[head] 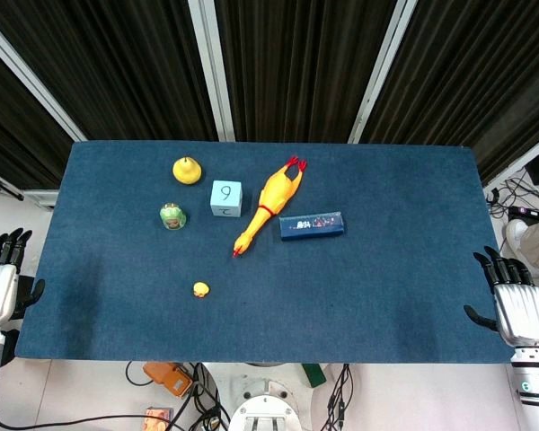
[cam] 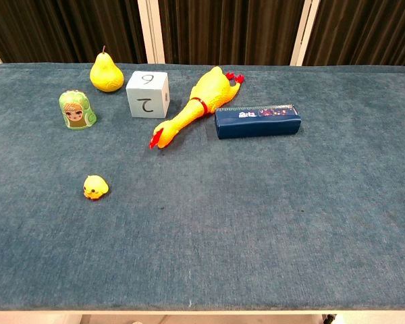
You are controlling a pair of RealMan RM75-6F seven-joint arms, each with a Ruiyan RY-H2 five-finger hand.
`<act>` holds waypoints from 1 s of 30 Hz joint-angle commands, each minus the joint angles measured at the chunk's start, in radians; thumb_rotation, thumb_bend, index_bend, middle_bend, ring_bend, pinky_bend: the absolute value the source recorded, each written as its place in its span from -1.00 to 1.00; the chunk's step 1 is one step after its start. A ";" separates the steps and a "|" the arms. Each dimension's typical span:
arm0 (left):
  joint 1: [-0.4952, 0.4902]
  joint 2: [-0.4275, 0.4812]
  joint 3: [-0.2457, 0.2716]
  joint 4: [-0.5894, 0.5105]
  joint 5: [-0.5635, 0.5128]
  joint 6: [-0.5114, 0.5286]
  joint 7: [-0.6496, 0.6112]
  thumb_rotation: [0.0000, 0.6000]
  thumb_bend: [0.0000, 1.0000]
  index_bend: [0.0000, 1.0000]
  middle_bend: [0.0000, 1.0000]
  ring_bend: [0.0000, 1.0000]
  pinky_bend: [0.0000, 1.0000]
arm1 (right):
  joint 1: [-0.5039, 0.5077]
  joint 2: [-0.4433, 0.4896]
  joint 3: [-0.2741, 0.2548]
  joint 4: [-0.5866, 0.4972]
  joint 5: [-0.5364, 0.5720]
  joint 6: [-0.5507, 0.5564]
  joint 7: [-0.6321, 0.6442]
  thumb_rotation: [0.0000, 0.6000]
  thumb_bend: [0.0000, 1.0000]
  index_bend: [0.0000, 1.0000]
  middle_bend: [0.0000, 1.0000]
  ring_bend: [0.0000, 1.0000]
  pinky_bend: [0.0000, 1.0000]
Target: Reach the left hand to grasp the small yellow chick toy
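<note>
The small yellow chick toy (head: 200,289) (cam: 95,187) sits alone on the blue table cloth, toward the front left. My left hand (head: 0,277) hangs beside the table's left edge, well left of the chick, fingers apart and holding nothing. At the table's right edge my right hand (head: 515,303) is likewise open and empty. Neither hand shows in the chest view.
Behind the chick stand a green doll figure (head: 172,216) (cam: 76,110), a yellow pear (head: 187,170) (cam: 106,72), a pale blue number cube (head: 226,198) (cam: 147,94), a long rubber chicken (head: 269,204) (cam: 197,102) and a dark blue box (head: 312,225) (cam: 257,121).
</note>
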 commanded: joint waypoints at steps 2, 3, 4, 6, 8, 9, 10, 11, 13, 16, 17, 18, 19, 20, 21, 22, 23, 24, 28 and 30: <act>0.000 0.001 0.000 0.000 -0.001 -0.001 -0.001 1.00 -0.38 -0.96 -0.91 -0.98 -0.67 | 0.000 0.001 -0.001 -0.001 0.000 -0.001 -0.001 1.00 -0.48 -0.60 -0.70 -0.56 -0.65; 0.000 0.001 0.000 0.000 -0.001 -0.001 -0.001 1.00 -0.38 -0.96 -0.91 -0.98 -0.67 | 0.000 0.001 -0.001 -0.001 0.000 -0.002 -0.001 1.00 -0.48 -0.60 -0.70 -0.56 -0.65; 0.000 0.001 0.000 0.000 -0.001 0.000 -0.001 1.00 -0.38 -0.96 -0.91 -0.98 -0.67 | 0.000 0.002 -0.001 -0.002 0.000 -0.003 -0.002 1.00 -0.48 -0.60 -0.70 -0.56 -0.65; 0.001 0.001 -0.001 -0.001 0.001 0.002 -0.001 1.00 -0.38 -0.96 -0.91 -0.98 -0.67 | 0.000 0.002 -0.001 -0.003 0.001 -0.002 -0.003 1.00 -0.48 -0.60 -0.70 -0.56 -0.65; 0.000 0.001 -0.001 -0.001 0.002 0.003 -0.001 1.00 -0.38 -0.96 -0.91 -0.98 -0.67 | 0.000 0.002 -0.001 -0.003 0.002 -0.002 -0.002 1.00 -0.48 -0.60 -0.70 -0.56 -0.65; 0.000 0.001 -0.001 0.000 0.002 0.002 -0.001 1.00 -0.38 -0.96 -0.91 -0.98 -0.67 | 0.000 0.002 -0.001 -0.003 0.002 -0.003 -0.002 1.00 -0.48 -0.60 -0.70 -0.56 -0.65; -0.001 0.000 -0.001 0.000 0.001 0.000 -0.001 1.00 -0.38 -0.96 -0.91 -0.98 -0.67 | 0.000 0.002 0.000 -0.003 0.004 -0.004 -0.002 1.00 -0.48 -0.60 -0.70 -0.56 -0.65; -0.001 -0.001 -0.001 0.001 0.000 -0.002 0.000 1.00 -0.38 -0.96 -0.91 -0.98 -0.67 | 0.000 0.003 -0.001 -0.003 0.004 -0.005 -0.002 1.00 -0.48 -0.60 -0.70 -0.56 -0.65; -0.003 -0.003 0.000 0.002 -0.001 -0.006 0.004 1.00 -0.38 -0.96 -0.91 -0.98 -0.67 | 0.000 0.003 -0.002 -0.004 0.003 -0.006 -0.003 1.00 -0.48 -0.60 -0.70 -0.56 -0.65; -0.006 -0.007 0.005 -0.002 0.005 -0.010 0.011 1.00 -0.38 -0.96 -0.91 -0.98 -0.67 | 0.000 0.002 -0.002 -0.005 0.002 -0.004 -0.003 1.00 -0.48 -0.60 -0.70 -0.56 -0.65; -0.007 -0.008 0.007 -0.006 0.008 -0.011 0.013 1.00 -0.38 -0.96 -0.91 -0.98 -0.67 | -0.001 0.002 -0.002 -0.005 0.003 -0.004 -0.002 1.00 -0.48 -0.60 -0.70 -0.56 -0.65; -0.008 -0.009 0.009 -0.012 0.013 -0.013 0.013 1.00 -0.38 -0.96 -0.91 -0.98 -0.67 | -0.001 0.002 -0.002 -0.006 0.003 -0.004 0.000 1.00 -0.48 -0.60 -0.70 -0.56 -0.65; -0.010 -0.008 0.015 -0.023 0.023 -0.017 0.008 1.00 -0.38 -0.96 -0.91 -0.98 -0.67 | -0.002 0.003 -0.002 -0.007 0.004 -0.004 0.003 1.00 -0.48 -0.60 -0.70 -0.56 -0.65; -0.013 -0.008 0.020 -0.034 0.033 -0.022 0.000 1.00 -0.38 -0.96 -0.91 -0.98 -0.67 | -0.002 0.003 -0.002 -0.007 0.005 -0.005 0.004 1.00 -0.48 -0.60 -0.70 -0.56 -0.65; -0.016 -0.006 0.031 -0.050 0.050 -0.031 -0.014 1.00 -0.38 -0.96 -0.91 -0.98 -0.67 | -0.002 0.003 -0.002 -0.008 0.005 -0.005 0.005 1.00 -0.48 -0.60 -0.70 -0.56 -0.65; -0.019 -0.003 0.040 -0.062 0.066 -0.038 -0.024 1.00 -0.38 -0.96 -0.91 -0.98 -0.67 | -0.002 0.004 -0.003 -0.007 0.005 -0.006 0.005 1.00 -0.48 -0.60 -0.70 -0.56 -0.65; -0.023 -0.002 0.049 -0.073 0.083 -0.046 -0.031 1.00 -0.38 -0.96 -0.91 -0.98 -0.67 | -0.001 0.004 -0.002 -0.007 0.005 -0.006 0.005 1.00 -0.48 -0.60 -0.70 -0.56 -0.65; -0.028 -0.001 0.057 -0.081 0.096 -0.053 -0.031 1.00 -0.38 -0.96 -0.91 -0.98 -0.67 | -0.001 0.004 -0.002 -0.007 0.005 -0.007 0.005 1.00 -0.48 -0.60 -0.70 -0.56 -0.65; -0.052 -0.027 0.074 -0.115 0.128 -0.081 0.023 1.00 -0.38 -0.96 -0.91 -0.98 -0.67 | -0.001 0.004 -0.003 -0.008 0.006 -0.009 0.003 1.00 -0.48 -0.60 -0.70 -0.56 -0.65; -0.067 -0.041 0.079 -0.132 0.140 -0.104 0.023 1.00 -0.38 -0.96 -0.91 -0.98 -0.67 | -0.001 0.005 -0.003 -0.008 0.005 -0.008 0.004 1.00 -0.48 -0.59 -0.70 -0.56 -0.65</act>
